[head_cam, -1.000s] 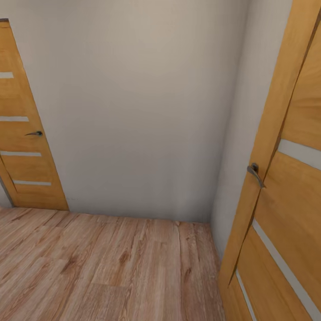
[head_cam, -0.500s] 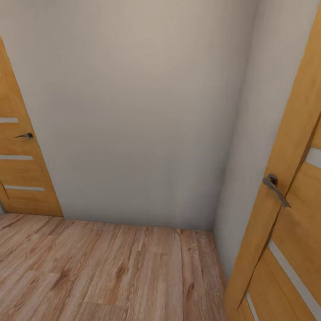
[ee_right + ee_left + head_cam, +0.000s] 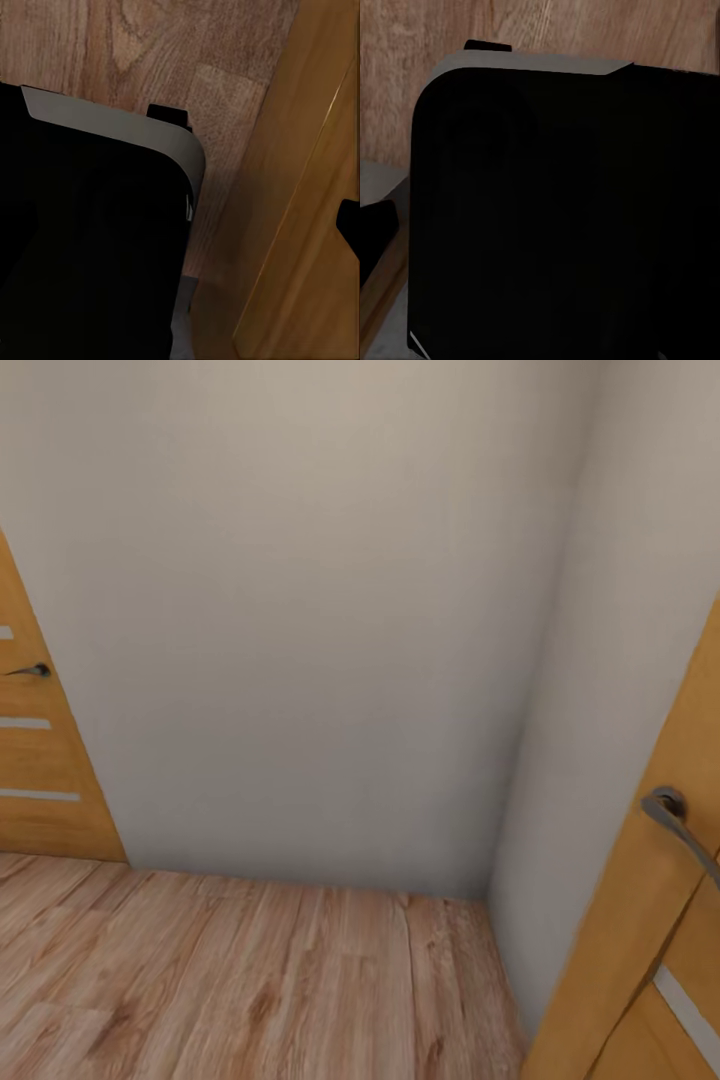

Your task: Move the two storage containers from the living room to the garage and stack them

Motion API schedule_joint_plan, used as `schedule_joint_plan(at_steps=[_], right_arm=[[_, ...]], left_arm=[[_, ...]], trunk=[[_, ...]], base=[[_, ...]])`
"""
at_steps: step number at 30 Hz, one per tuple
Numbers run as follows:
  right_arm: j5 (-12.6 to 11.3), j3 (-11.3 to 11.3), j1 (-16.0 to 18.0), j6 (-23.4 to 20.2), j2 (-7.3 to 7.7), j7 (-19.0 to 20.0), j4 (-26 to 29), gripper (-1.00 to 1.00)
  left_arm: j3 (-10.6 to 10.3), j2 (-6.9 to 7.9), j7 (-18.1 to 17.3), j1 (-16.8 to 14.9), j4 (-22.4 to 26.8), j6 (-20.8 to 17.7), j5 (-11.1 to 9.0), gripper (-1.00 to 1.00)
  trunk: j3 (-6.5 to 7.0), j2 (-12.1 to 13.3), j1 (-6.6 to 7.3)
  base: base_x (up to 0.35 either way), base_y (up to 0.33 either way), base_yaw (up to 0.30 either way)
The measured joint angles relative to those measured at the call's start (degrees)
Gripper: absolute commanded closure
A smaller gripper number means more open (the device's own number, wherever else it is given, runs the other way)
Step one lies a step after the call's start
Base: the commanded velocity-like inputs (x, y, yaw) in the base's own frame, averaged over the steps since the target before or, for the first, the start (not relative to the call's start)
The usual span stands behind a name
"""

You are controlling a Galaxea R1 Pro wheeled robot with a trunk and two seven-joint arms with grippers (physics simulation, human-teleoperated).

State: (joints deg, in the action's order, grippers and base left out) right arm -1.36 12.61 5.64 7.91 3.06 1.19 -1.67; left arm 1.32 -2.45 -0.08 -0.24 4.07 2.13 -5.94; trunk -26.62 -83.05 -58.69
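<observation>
In transit: we face a plain wall (image 3: 300, 610) between two doors, should turn slowly, gripper states perhaps indeterminable, containers unseen.

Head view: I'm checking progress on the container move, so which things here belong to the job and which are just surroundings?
Belonging to the job:
- the wood-plank floor, light like the living room's; no storage container is in view.

Just surroundings:
- the white wall
- left door and its handle
- right door and its handle
</observation>
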Motion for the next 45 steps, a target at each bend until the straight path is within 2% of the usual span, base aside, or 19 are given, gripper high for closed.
schedule_joint_plan(at_steps=[11,37,45], right_arm=[[-0.06,-0.01,0.00,0.03,0.10,0.39,0.00,-1.00],[-0.75,-0.54,0.00,-0.02,-0.24,-0.63,-0.04,-1.00],[-0.75,-0.56,0.00,0.04,-0.16,-0.63,0.00,-1.00]], left_arm=[[0.00,0.00,0.00,0.00,0.00,0.00,0.09,-1.00],[0.00,0.00,0.00,0.00,0.00,0.00,0.09,-1.00],[0.00,0.00,0.00,0.00,0.00,0.00,0.00,-1.00]], trunk=[[0.00,0.00,0.00],[0.00,0.00,0.00],[0.00,0.01,-0.02]], base=[[0.322,0.000,0.036],[0.321,0.000,0.281],[0.198,0.000,0.296]])
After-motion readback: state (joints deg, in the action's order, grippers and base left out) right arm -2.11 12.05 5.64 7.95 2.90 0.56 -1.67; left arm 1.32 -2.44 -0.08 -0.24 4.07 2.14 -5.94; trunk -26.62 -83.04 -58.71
